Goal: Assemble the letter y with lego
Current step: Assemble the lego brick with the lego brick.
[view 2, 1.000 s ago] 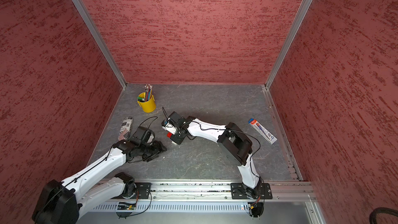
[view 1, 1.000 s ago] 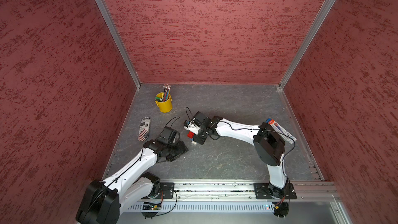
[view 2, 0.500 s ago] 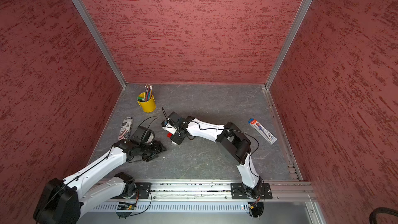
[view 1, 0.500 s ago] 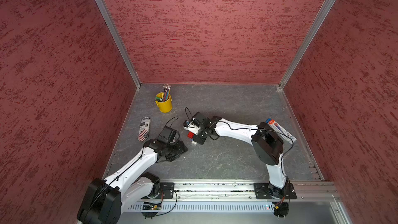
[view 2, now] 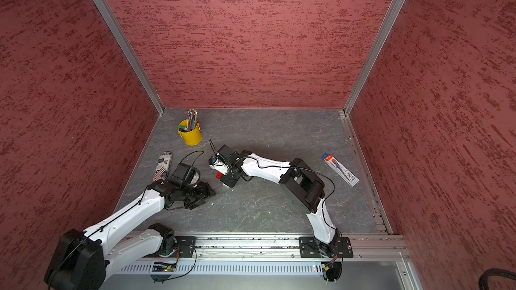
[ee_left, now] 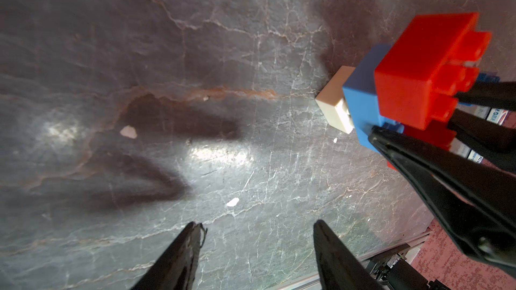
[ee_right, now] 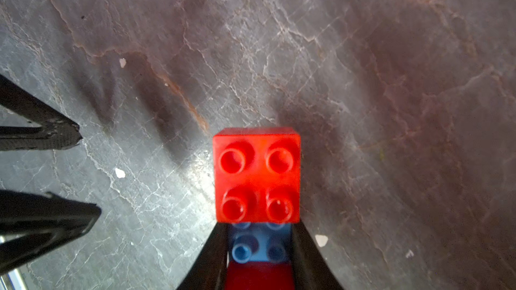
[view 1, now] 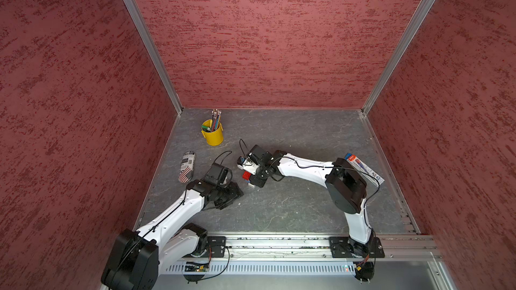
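**The letter y** (ee_left: 402,85): its bricks are smooth, glossy moulded plastic in red, blue and white. The table surface (ee_left: 195,51) looks like polished grey stone, veined in white and rust and catching glare; the left gripper (ee_left: 257,222) has matt black fingers (ee_left: 178,258), one frayed at its tip. In both top views the walls (view 1: 265,37) are rough, matt red and plaster-like, framed by brushed metal posts (view 1: 145,40), beside smooth white arm shells (view 1: 178,213).

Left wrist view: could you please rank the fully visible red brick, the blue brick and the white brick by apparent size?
Largest: red brick, though it looks nearest the camera.
Then: blue brick, partly hidden.
Smallest: white brick.
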Robot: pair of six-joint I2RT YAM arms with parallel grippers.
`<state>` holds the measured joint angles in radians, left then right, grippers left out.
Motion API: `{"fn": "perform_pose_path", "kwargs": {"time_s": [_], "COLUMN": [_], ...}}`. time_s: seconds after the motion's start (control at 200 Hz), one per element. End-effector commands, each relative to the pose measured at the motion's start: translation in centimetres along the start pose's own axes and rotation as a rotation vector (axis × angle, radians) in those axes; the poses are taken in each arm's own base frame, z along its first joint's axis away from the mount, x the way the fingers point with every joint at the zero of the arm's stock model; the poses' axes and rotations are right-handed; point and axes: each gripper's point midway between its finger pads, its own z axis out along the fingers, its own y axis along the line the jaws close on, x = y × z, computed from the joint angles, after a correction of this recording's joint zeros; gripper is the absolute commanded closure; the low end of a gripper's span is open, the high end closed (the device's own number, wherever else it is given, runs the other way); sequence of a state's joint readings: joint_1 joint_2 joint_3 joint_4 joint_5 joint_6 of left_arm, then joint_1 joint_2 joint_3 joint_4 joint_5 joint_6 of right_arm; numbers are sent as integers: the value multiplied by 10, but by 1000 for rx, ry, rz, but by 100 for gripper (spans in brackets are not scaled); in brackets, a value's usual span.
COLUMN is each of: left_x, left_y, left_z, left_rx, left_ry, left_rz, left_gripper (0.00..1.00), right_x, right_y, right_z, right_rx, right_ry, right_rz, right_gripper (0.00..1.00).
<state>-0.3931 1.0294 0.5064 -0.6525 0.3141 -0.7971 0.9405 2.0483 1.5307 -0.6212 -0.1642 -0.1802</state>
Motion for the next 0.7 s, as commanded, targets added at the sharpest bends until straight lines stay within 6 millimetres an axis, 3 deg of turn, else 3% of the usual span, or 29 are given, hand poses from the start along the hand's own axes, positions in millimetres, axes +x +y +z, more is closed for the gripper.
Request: {"fn": "perform_pose_path", "kwargs": {"time_s": [0.0,0.341,0.696], "left_x": [-1,0,2], "left_y": [0,2,4], "left_z": [1,1,-1], "left_rx": [4,2,2], "left_ry": [-1,-1,0], "left_rz": [9,4,0], "left_gripper": [34,34,34], "right_x": [12,20,34], "right_y": [3,-3,3], "right_z": [11,19,37], "right_rx": [-13,32,37], "right_ry": [56,100,185], "right_rz": [-10,-15,-31], "right_gripper": [72,72,74]}}
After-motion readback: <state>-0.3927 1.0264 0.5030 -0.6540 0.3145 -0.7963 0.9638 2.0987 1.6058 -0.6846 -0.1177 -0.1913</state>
